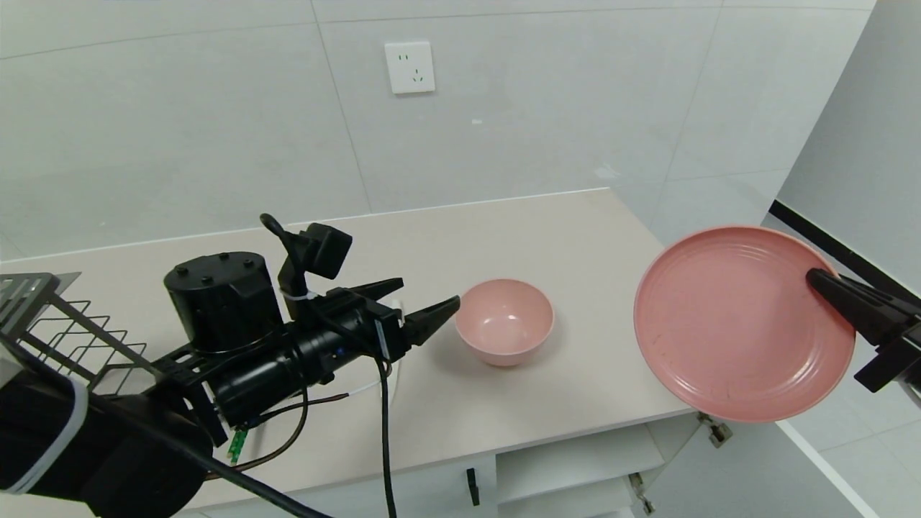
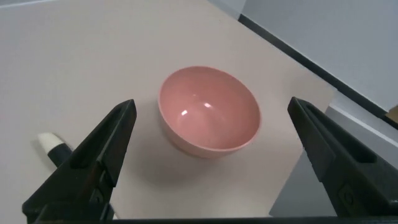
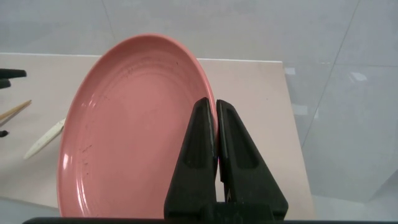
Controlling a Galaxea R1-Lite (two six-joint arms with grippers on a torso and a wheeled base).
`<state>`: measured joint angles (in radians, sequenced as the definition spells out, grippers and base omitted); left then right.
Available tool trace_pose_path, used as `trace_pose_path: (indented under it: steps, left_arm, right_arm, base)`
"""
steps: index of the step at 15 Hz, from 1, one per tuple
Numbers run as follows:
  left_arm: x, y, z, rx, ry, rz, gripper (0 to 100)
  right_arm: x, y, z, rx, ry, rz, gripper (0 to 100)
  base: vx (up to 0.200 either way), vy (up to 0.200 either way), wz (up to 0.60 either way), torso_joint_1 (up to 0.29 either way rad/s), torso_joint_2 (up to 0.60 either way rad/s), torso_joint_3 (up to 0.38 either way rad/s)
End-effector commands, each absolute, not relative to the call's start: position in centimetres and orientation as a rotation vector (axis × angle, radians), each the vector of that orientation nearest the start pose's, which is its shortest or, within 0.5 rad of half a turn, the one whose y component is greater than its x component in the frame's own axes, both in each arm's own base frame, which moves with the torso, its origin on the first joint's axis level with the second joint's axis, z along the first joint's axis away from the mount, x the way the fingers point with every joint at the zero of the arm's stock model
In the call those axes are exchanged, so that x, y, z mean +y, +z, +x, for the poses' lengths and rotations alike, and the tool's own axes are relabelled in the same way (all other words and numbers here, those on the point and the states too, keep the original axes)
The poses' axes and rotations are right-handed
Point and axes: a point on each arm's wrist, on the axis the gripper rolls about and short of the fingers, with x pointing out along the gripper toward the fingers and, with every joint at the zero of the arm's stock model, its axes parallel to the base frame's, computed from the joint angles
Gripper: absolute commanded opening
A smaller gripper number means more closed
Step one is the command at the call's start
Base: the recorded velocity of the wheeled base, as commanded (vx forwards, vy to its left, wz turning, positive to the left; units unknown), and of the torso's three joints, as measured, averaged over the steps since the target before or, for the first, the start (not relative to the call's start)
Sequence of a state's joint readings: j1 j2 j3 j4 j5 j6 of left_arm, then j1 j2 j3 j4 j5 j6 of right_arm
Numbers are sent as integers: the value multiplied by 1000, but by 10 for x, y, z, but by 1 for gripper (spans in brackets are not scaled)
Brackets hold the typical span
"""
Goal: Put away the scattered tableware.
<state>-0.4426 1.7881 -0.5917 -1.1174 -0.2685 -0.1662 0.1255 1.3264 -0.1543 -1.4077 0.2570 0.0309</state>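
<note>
I see the pink bowl (image 1: 504,321) upright mid-worktop (image 1: 561,237). My left pincer (image 1: 429,292) is just beside it, spread apart, arm low. My right pincer (image 1: 818,278) clamps the tilted pink plate (image 1: 734,324) beyond the right edge. A wire rack (image 1: 43,316) stands far left.

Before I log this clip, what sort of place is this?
Probably a kitchen: a tiled wall with a socket behind a counter over cabinets, a wire dish rack at its left end, and pink tableware, a bowl on the counter and a plate in the right gripper.
</note>
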Motion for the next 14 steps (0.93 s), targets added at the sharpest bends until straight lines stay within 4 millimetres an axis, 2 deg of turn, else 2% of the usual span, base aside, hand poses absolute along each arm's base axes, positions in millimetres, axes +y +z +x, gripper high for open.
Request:
trace_pose_path:
  steps: [1, 5, 7, 14]
  left_arm:
    - [-141, 141, 274, 184, -711, -146, 100]
    - [-148, 138, 278, 266, -675, -131, 100]
    - [-155, 137, 292, 296, -633, -122, 100]
    - [-172, 99, 327, 348, -607, -114, 100]
  right_arm:
    - [26, 183, 161, -231, 385, 14, 0]
    - [26, 183, 160, -233, 385, 14, 0]
    - [26, 182, 160, -227, 385, 13, 0]
    - [26, 180, 160, -218, 394, 12, 0]
  base:
    - [0, 0, 0, 0, 0, 0]
    - [0, 0, 0, 0, 0, 0]
    - [0, 0, 0, 0, 0, 0]
    - [0, 0, 0, 0, 0, 0]
